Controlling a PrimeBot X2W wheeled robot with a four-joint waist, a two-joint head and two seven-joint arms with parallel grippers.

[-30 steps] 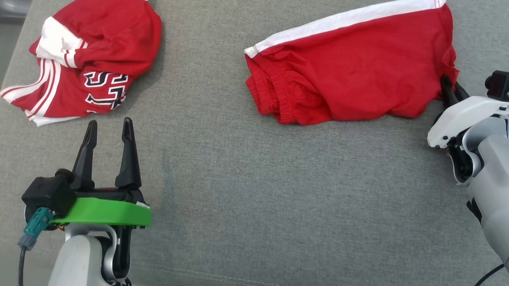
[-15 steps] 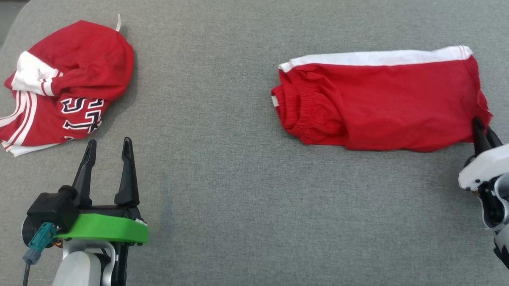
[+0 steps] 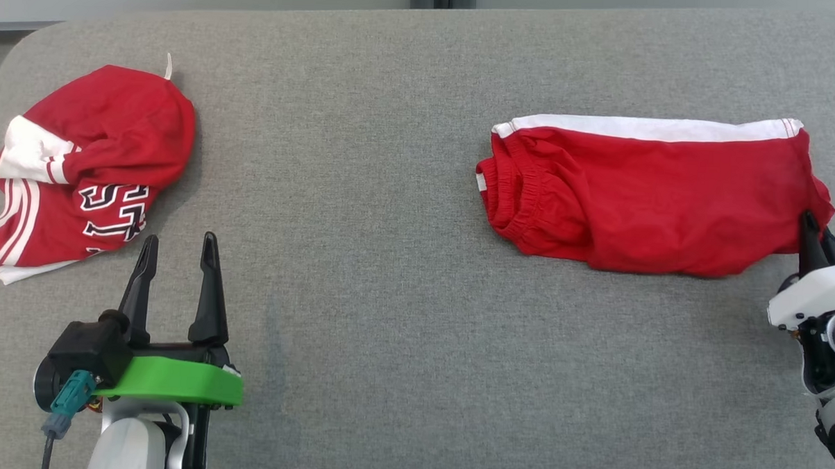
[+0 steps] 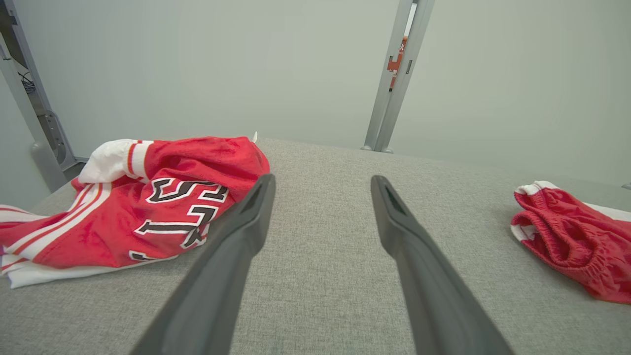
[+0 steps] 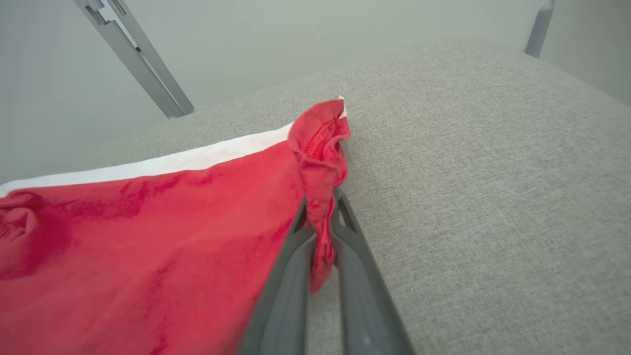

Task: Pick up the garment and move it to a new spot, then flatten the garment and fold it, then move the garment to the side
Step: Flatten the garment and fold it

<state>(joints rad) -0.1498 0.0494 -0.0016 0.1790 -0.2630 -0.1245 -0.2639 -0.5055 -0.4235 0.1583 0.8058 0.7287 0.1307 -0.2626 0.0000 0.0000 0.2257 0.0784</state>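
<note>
The red shorts lie stretched sideways on the right half of the gray padded surface, with the white stripe along the far edge and the gathered waistband bunched at the end toward the middle. The right claw sits at the shorts' right end, near the right edge of the head view. Its two dark fingers are pressed together on a pinch of the red hem. In the right wrist view this cloth rises in a small crumpled fold between the fingers, while the rest of the shorts spreads flat to the left. The left claw hovers low over bare fabric at the lower left, its fingers spread wide with nothing between them. Just beyond it, on the far left, a crumpled red jersey with white stripes and black lettering lies in a heap, well apart from the shorts.
</note>
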